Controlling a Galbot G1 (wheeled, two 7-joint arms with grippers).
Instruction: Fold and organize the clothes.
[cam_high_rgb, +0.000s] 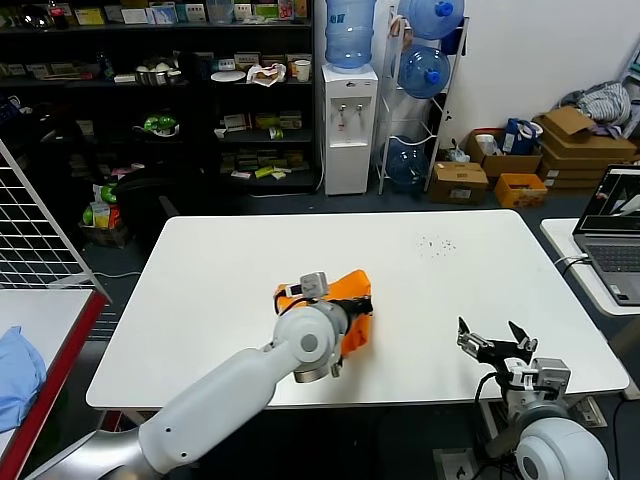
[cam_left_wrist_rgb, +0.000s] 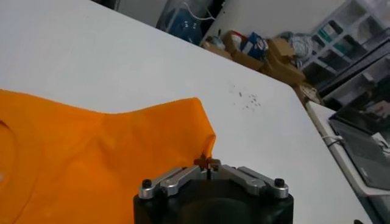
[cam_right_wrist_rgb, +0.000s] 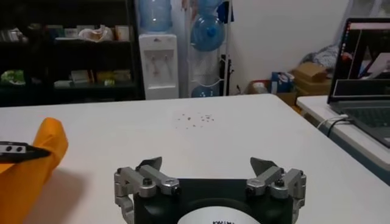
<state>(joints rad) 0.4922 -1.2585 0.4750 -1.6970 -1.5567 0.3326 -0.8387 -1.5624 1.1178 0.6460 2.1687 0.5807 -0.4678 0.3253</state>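
Glossy white rounded arms, black tools with silver screwed linkages

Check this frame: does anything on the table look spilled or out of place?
Yes: a scatter of tiny dark specks lies on the white table, beyond the orange T-shirt pinched by the left gripper. I cannot tell what they are.

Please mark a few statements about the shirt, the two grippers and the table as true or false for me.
1. The left gripper is shut on the orange T-shirt. True.
2. The right gripper holds the shirt too. False: it is open and empty, near the table's front right edge.
3. The shirt lies on a white table. True.
4. A laptop sits on the same table as the shirt. False: it sits on a separate table to the right.
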